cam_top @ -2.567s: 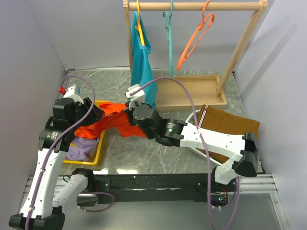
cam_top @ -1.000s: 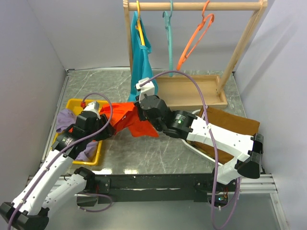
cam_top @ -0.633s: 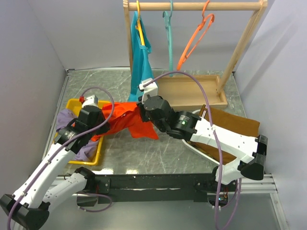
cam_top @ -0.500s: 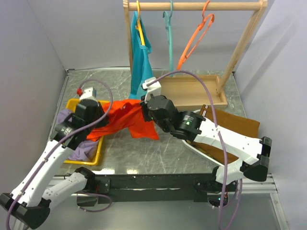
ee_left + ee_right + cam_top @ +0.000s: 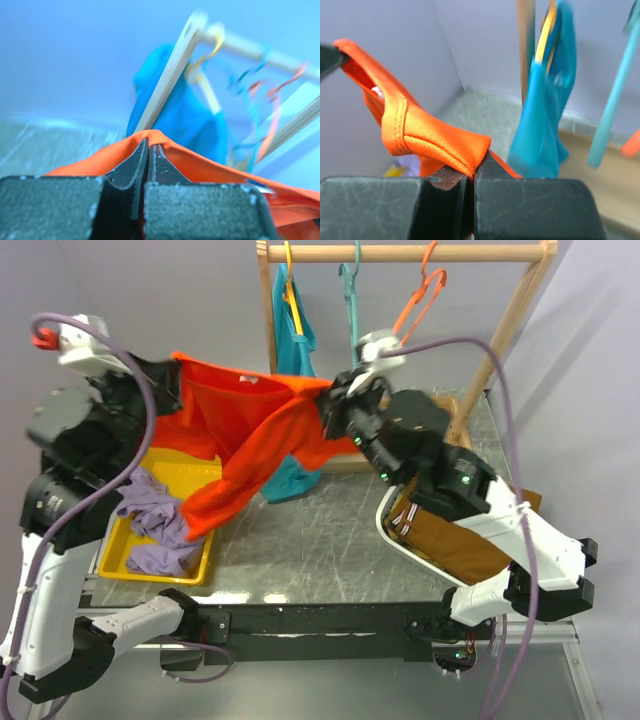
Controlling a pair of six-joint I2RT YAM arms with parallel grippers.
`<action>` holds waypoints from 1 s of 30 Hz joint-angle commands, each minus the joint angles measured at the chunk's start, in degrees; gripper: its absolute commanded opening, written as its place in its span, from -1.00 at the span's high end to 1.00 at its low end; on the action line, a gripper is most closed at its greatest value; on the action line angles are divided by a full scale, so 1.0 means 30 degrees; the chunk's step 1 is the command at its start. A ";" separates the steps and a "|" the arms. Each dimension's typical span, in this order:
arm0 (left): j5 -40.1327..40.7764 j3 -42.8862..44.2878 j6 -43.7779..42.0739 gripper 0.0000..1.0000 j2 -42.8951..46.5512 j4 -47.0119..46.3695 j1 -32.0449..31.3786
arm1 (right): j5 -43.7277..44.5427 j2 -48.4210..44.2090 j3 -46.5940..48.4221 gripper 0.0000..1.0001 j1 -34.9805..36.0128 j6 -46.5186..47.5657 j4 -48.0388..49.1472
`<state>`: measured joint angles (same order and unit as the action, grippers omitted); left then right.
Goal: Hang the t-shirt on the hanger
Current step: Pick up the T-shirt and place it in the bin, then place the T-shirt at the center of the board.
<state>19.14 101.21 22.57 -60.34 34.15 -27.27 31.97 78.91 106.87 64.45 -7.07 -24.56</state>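
Note:
The orange-red t-shirt (image 5: 250, 430) hangs stretched in the air between my two grippers, its lower part drooping toward the yellow tray. My left gripper (image 5: 176, 360) is shut on its left edge, high at the left. In the left wrist view the cloth (image 5: 210, 167) folds over the closed fingertips (image 5: 148, 145). My right gripper (image 5: 328, 392) is shut on the other edge, just left of the rack's middle. A hemmed fold of the t-shirt (image 5: 430, 137) bulges from its closed tips (image 5: 479, 159). The orange hanger (image 5: 410, 315) hangs on the rack's rod at the right, empty.
A wooden rack (image 5: 500, 350) stands at the back with a teal t-shirt (image 5: 292, 340) on a yellow hanger and an empty teal hanger (image 5: 352, 300). A yellow tray (image 5: 205, 480) holds lilac cloth (image 5: 160, 535). A white basket (image 5: 385, 530) with brown cloth (image 5: 470, 540) is at the right.
Both arms have risen and lifted the t-shirt off the tray into the air, spreading it wide. The left gripper closed on its edge about a second ago.

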 commanded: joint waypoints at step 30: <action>-0.6904 -1.9877 0.6159 0.98 0.4586 -0.6665 -0.0081 | -0.4092 -0.4980 -1.9071 0.67 -0.3376 -0.8687 0.3382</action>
<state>2.20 43.92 37.19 -48.45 21.80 -27.57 22.98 61.34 49.25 55.37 -28.29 -20.27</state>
